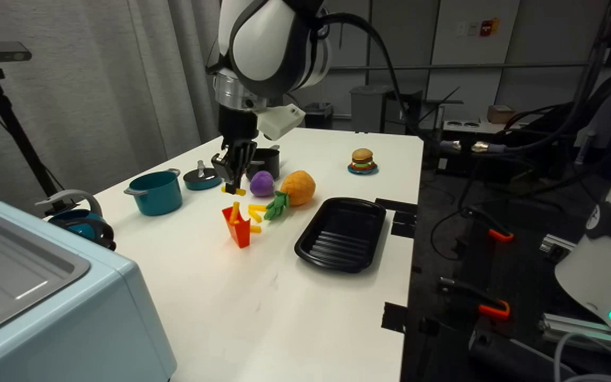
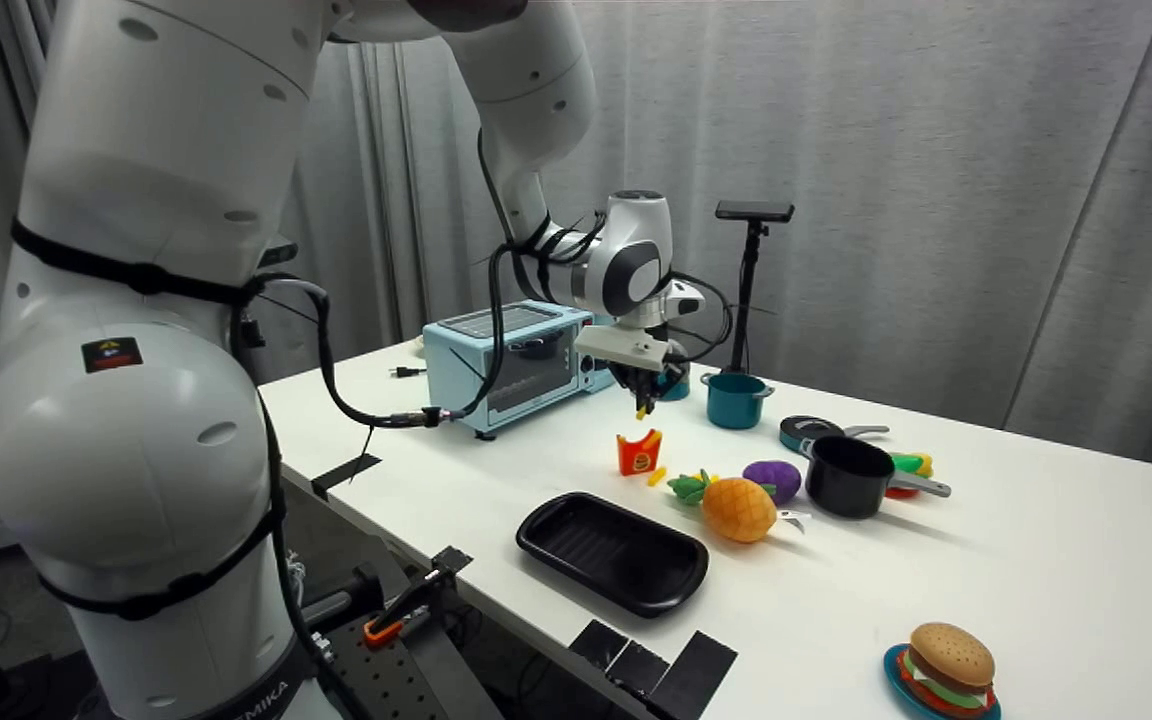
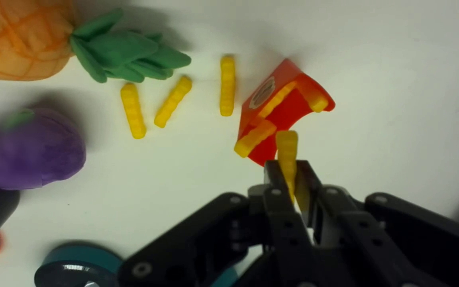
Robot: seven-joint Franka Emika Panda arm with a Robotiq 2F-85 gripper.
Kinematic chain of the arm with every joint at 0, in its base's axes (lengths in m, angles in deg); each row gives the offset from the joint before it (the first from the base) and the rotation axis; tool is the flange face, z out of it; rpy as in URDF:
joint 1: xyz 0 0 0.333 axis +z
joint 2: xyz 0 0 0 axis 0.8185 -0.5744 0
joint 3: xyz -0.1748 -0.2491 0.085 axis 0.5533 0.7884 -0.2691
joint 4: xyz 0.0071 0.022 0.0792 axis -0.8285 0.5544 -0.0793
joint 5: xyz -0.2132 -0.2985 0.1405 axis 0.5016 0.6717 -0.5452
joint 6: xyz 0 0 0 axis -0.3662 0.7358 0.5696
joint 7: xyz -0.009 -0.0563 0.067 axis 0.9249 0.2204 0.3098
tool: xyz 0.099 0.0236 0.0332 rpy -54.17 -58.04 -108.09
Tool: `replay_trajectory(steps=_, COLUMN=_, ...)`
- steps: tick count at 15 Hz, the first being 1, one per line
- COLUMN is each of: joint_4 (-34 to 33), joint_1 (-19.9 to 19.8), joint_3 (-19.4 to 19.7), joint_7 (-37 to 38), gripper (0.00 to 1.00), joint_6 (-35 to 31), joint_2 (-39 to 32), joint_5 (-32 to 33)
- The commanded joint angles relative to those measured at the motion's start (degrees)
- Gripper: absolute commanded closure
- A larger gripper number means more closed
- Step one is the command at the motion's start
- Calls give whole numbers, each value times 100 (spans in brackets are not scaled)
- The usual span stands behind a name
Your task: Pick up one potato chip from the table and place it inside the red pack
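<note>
My gripper is shut on a yellow potato chip in all views. In the wrist view the fingertips [image 3: 287, 167] pinch the chip [image 3: 287, 149], which sticks out past them. In both exterior views the gripper [image 1: 233, 183] [image 2: 642, 398] holds the chip [image 1: 240, 192] [image 2: 641, 413] above the table, over and slightly behind the pack. The red pack [image 1: 239, 233] [image 2: 639, 456] stands upright with yellow chips in its top; the wrist view looks down into its opening [image 3: 291, 109]. Three loose chips [image 3: 227, 85] [image 3: 173, 101] [image 3: 133, 111] lie on the table beside it.
A toy pineapple [image 1: 298, 187] and purple eggplant [image 1: 262, 183] lie near the loose chips. A black tray [image 2: 613, 553] stands close to the pack. A teal pot [image 1: 157, 193], lid [image 1: 202, 178], black pot [image 2: 848, 480], burger [image 1: 363, 161] and blue toaster oven [image 2: 506, 360] are around.
</note>
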Motion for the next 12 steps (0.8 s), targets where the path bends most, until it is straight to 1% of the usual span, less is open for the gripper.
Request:
replay_trajectory(steps=1, joint_4=304, joint_1=37, joint_3=-42, joint_7=-155, gripper=97, joint_6=-393, joint_2=124, joint_5=-94)
replay_trajectory(steps=8, joint_4=415, joint_1=267, joint_3=80, joint_7=13, gripper=97, joint_6=-890, joint_2=-18, joint_5=71)
replay_trajectory(steps=12, joint_4=345, joint_1=447, joint_3=304, joint_7=104, gripper=97, joint_6=-1134, joint_2=-202, joint_5=250)
